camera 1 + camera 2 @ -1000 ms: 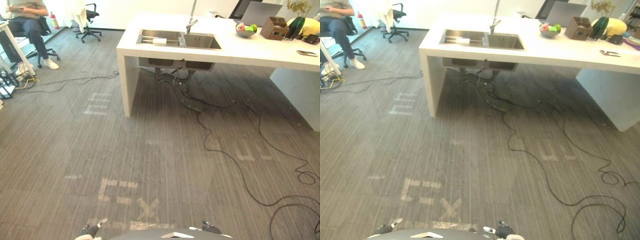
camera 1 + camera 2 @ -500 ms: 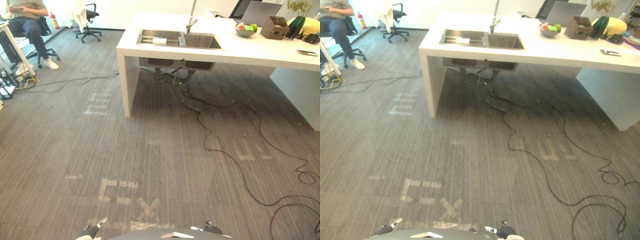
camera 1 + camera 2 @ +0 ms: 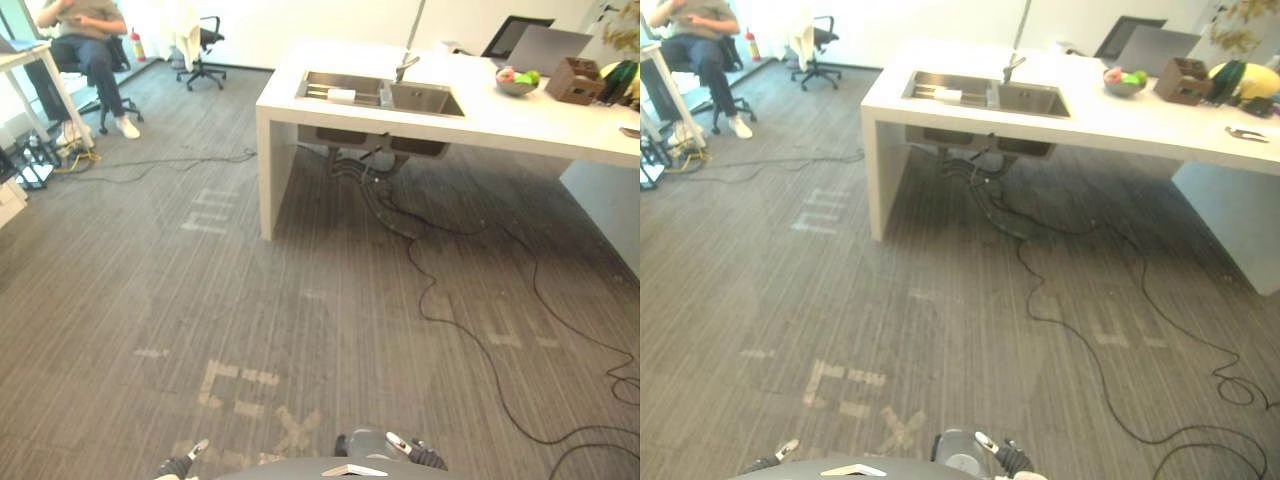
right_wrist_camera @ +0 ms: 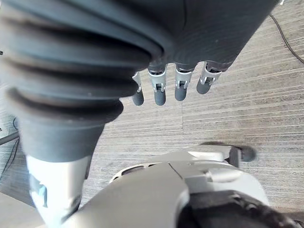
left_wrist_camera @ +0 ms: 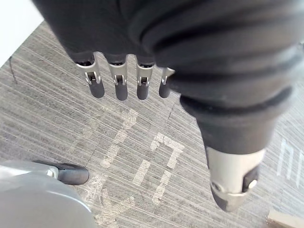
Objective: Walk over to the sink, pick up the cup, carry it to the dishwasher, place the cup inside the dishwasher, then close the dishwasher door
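The steel sink (image 3: 382, 95) is set in a white counter (image 3: 500, 120) across the carpet, some way ahead, with a tap (image 3: 405, 66) behind it. A small white object (image 3: 341, 95) lies in the left basin; I cannot tell whether it is the cup. My left hand (image 5: 118, 81) hangs over the carpet with straight fingers and holds nothing. My right hand (image 4: 159, 89) also hangs down, fingers straight and empty.
Black cables (image 3: 430, 290) trail from under the counter across the carpet to the right. A person sits on a chair (image 3: 92, 45) at far left, by a desk (image 3: 25, 50); another office chair (image 3: 206, 45) stands behind. A fruit bowl (image 3: 517, 82), laptop (image 3: 555, 45) and brown box (image 3: 580, 80) are on the counter.
The whole picture has shifted: the camera moved, so counter and seated person now lie a little further right. Both hands still hang empty.
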You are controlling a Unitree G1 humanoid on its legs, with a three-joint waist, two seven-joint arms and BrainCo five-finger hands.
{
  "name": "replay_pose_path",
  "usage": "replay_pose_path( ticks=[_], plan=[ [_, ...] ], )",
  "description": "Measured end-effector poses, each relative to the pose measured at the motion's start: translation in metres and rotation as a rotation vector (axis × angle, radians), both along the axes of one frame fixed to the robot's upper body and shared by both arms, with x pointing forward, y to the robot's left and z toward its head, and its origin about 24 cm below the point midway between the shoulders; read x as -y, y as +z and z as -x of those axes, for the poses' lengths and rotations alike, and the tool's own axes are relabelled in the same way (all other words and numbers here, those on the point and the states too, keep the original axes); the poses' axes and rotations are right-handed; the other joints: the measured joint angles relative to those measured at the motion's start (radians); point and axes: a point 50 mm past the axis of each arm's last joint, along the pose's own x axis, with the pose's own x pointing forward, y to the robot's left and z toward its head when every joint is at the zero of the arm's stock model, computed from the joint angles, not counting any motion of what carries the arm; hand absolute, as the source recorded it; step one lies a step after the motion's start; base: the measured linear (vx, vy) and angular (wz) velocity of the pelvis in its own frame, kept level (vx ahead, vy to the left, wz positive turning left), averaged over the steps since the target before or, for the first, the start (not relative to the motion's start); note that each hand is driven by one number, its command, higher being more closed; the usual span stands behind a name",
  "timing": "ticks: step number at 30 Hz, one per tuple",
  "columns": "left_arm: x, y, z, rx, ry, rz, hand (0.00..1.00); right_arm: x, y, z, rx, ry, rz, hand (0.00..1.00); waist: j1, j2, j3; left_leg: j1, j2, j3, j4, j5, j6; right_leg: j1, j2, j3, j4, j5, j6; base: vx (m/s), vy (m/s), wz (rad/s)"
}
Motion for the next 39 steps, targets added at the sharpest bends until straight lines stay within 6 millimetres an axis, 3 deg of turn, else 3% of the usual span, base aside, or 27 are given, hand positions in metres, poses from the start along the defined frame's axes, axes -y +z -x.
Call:
replay_pose_path(
  ticks=[2,4,6,7,8,9,11,12,13,14,15,17,19,21,22,23,24,26,28,30,32,33,34,35,36,37,39],
  plan=[
    [0.002,0.001,-0.008,0.007,-0.005,0.003,0.00,0.002,0.002,-0.001,0.030,-0.022,0.002,0.00,0.004,0.015,0.024,0.003,0.057,-0.016,0.079,-0.083,-0.031,-0.016,0.029,0.006,-0.207,0.099,0.013,0.38,-0.213,0.12],
    [0.002,0.002,-0.013,0.015,-0.023,-0.003,0.00,0.001,0.003,0.000,0.056,-0.020,0.006,0.00,0.006,0.015,0.033,0.017,0.089,-0.023,0.135,-0.163,-0.061,-0.023,0.035,0.014,-0.297,0.146,0.023,0.41,-0.276,0.11],
    [0.000,0.002,-0.013,0.020,-0.010,-0.004,0.00,-0.001,0.003,0.009,0.054,-0.025,0.002,0.00,0.004,0.006,0.033,0.076,0.108,-0.035,0.165,-0.245,-0.080,-0.008,0.024,0.038,-0.265,0.123,0.010,0.55,-0.363,0.24],
    [0.008,0.001,-0.014,0.025,-0.022,0.008,0.00,0.004,0.004,0.014,0.056,-0.037,0.011,0.00,0.004,0.021,0.019,0.125,0.142,-0.042,0.167,-0.284,-0.083,-0.008,0.038,0.027,-0.185,0.166,0.009,0.53,-0.303,0.33],
    [0.012,0.001,-0.014,0.034,-0.028,0.011,0.00,0.007,0.005,0.018,0.054,-0.044,0.013,0.00,0.004,0.033,0.012,0.132,0.155,-0.048,0.191,-0.273,-0.103,-0.017,0.047,0.023,-0.139,0.169,0.004,0.67,-0.372,0.28],
    [0.020,0.001,-0.018,0.057,-0.042,0.020,0.00,0.012,0.005,0.021,0.046,-0.053,0.016,0.00,0.005,0.055,0.001,0.112,0.177,-0.051,0.279,-0.255,-0.108,-0.025,0.062,0.015,-0.065,0.124,-0.038,0.64,-0.359,0.15],
    [0.036,0.002,-0.029,0.101,-0.068,0.042,0.00,0.017,0.006,0.020,0.037,-0.049,0.021,0.00,-0.004,0.077,-0.020,0.056,0.198,-0.080,0.429,-0.184,-0.106,-0.003,0.082,-0.003,-0.027,0.053,-0.056,0.63,-0.362,0.09],
    [0.045,0.003,-0.035,0.120,-0.078,0.057,0.00,0.019,0.006,0.020,0.038,-0.060,0.023,0.00,-0.015,0.083,-0.025,0.001,0.210,-0.107,0.568,-0.103,-0.140,0.034,0.099,-0.019,-0.031,0.017,-0.069,0.63,-0.303,0.04],
    [0.045,0.005,-0.041,0.147,-0.087,0.047,0.00,0.020,0.006,0.020,0.038,-0.060,0.025,0.00,-0.016,0.092,-0.032,-0.075,0.226,-0.114,0.738,0.040,-0.207,0.084,0.121,-0.022,-0.053,-0.015,-0.081,0.63,-0.277,0.02],
    [0.046,0.005,-0.043,0.157,-0.086,0.043,0.00,0.020,0.007,0.017,0.049,-0.056,0.026,0.00,-0.018,0.090,-0.028,-0.123,0.242,-0.105,0.842,0.087,-0.224,0.118,0.135,-0.018,-0.079,-0.033,-0.096,0.60,-0.210,-0.06],
    [0.049,0.009,-0.052,0.194,-0.087,0.028,0.00,0.021,0.007,0.016,0.048,-0.055,0.027,0.00,-0.018,0.092,-0.023,-0.216,0.273,-0.068,1.035,0.066,-0.200,0.199,0.164,-0.015,-0.138,-0.042,-0.106,0.58,-0.172,-0.09],
    [0.048,0.016,-0.065,0.264,-0.142,-0.023,0.00,0.016,0.006,0.013,0.052,-0.051,0.013,0.00,-0.001,0.067,-0.013,-0.319,0.268,-0.017,1.168,-0.020,-0.167,0.330,0.175,-0.002,-0.229,-0.036,-0.103,0.67,-0.169,-0.31],
    [0.055,0.030,-0.087,0.383,-0.266,-0.090,0.00,0.012,0.006,0.003,0.068,-0.031,0.001,0.00,0.031,0.043,-0.010,-0.455,0.235,0.035,1.099,-0.099,-0.144,0.430,0.164,0.034,-0.313,-0.033,-0.098,0.54,-0.047,-0.56],
    [0.063,0.049,-0.111,0.514,-0.402,-0.159,0.00,0.007,0.009,-0.018,0.115,-0.012,-0.011,0.00,0.042,0.022,0.021,-0.527,0.194,0.089,0.877,-0.136,-0.110,0.490,0.128,0.066,-0.344,-0.038,-0.088,0.47,0.080,-0.56],
    [0.073,0.064,-0.126,0.605,-0.495,-0.192,0.00,0.004,0.011,-0.027,0.143,0.007,-0.014,0.00,0.052,0.014,0.022,-0.549,0.141,0.092,0.614,-0.085,-0.106,0.500,0.097,0.098,-0.338,-0.063,-0.060,0.47,0.167,-0.63],
    [0.085,0.079,-0.136,0.692,-0.539,-0.198,0.00,0.010,0.013,-0.031,0.159,0.023,0.005,0.00,0.068,0.051,0.007,-0.536,0.123,0.061,0.367,-0.008,-0.138,0.502,0.114,0.138,-0.340,-0.099,-0.042,0.58,0.263,-0.90],
    [0.094,0.097,-0.143,0.789,-0.562,-0.222,0.00,0.004,0.014,-0.039,0.169,0.048,-0.005,0.00,0.094,0.072,0.014,-0.509,0.115,0.020,0.291,0.207,-0.118,0.537,0.127,0.253,-0.357,-0.144,-0.026,0.57,0.284,-0.51],
    [0.099,0.130,-0.162,0.949,-0.564,-0.260,0.00,-0.017,0.013,-0.048,0.177,0.103,-0.043,0.00,0.081,0.044,0.010,-0.560,0.077,0.002,0.400,0.112,-0.123,0.536,0.166,0.327,-0.337,-0.139,-0.070,0.46,0.163,0.09],
    [0.107,0.159,-0.167,1.093,-0.574,-0.289,0.00,-0.019,0.014,-0.055,0.184,0.112,-0.036,0.00,0.085,0.063,0.018,-0.589,0.066,-0.009,0.478,0.047,-0.106,0.522,0.162,0.338,-0.288,-0.130,-0.097,0.43,0.101,0.15],
    [0.114,0.188,-0.171,1.224,-0.622,-0.333,0.00,-0.018,0.013,-0.052,0.163,0.104,-0.026,0.00,0.086,0.058,0.013,-0.547,0.035,-0.006,0.446,0.033,-0.082,0.461,0.150,0.352,-0.117,-0.126,-0.091,0.39,0.070,0.23],
    [0.121,0.211,-0.173,1.330,-0.672,-0.373,0.00,-0.017,0.008,-0.041,0.119,0.090,-0.021,0.00,0.085,0.036,0.000,-0.466,-0.001,0.016,0.387,0.030,-0.058,0.397,0.128,0.370,0.092,-0.077,0.011,0.38,0.028,0.08],
    [0.125,0.227,-0.175,1.399,-0.714,-0.409,0.00,-0.016,0.006,-0.037,0.098,0.087,-0.023,0.00,0.084,0.024,0.000,-0.408,-0.016,0.028,0.364,0.015,-0.041,0.343,0.117,0.366,0.249,0.014,0.165,0.46,0.046,-0.25],
    [0.129,0.248,-0.175,1.472,-0.749,-0.447,0.00,-0.017,0.006,-0.036,0.095,0.086,-0.026,0.00,0.093,0.010,-0.001,-0.351,-0.025,0.054,0.351,-0.015,-0.027,0.254,0.097,0.339,0.432,0.182,0.220,0.46,0.053,-0.44],
    [0.131,0.258,-0.174,1.513,-0.760,-0.462,0.00,-0.017,0.006,-0.037,0.099,0.086,-0.027,0.00,0.097,-0.003,0.000,-0.318,-0.029,0.074,0.341,-0.035,-0.028,0.199,0.078,0.325,0.543,0.284,0.211,0.44,0.037,-0.74],
    [0.137,0.271,-0.176,1.561,-0.779,-0.486,0.00,-0.016,0.008,-0.039,0.122,0.069,-0.031,0.00,0.090,-0.013,0.004,-0.255,-0.032,0.095,0.349,-0.087,-0.019,0.080,0.064,0.298,0.782,0.330,0.171,0.51,-0.013,-0.62],
    [0.144,0.275,-0.180,1.557,-0.807,-0.507,0.00,-0.012,0.011,-0.043,0.161,0.046,-0.027,0.00,0.068,0.003,0.009,-0.189,-0.015,0.098,0.351,-0.128,-0.012,-0.013,0.077,0.249,0.933,0.280,0.087,0.42,-0.026,-0.40],
    [0.154,0.279,-0.183,1.564,-0.839,-0.532,0.00,-0.005,0.015,-0.048,0.201,0.016,-0.014,0.00,0.025,0.026,0.009,-0.107,0.027,0.091,0.307,-0.147,-0.029,-0.138,0.081,0.162,0.942,0.201,0.044,0.43,-0.055,0.05]
  ],
)
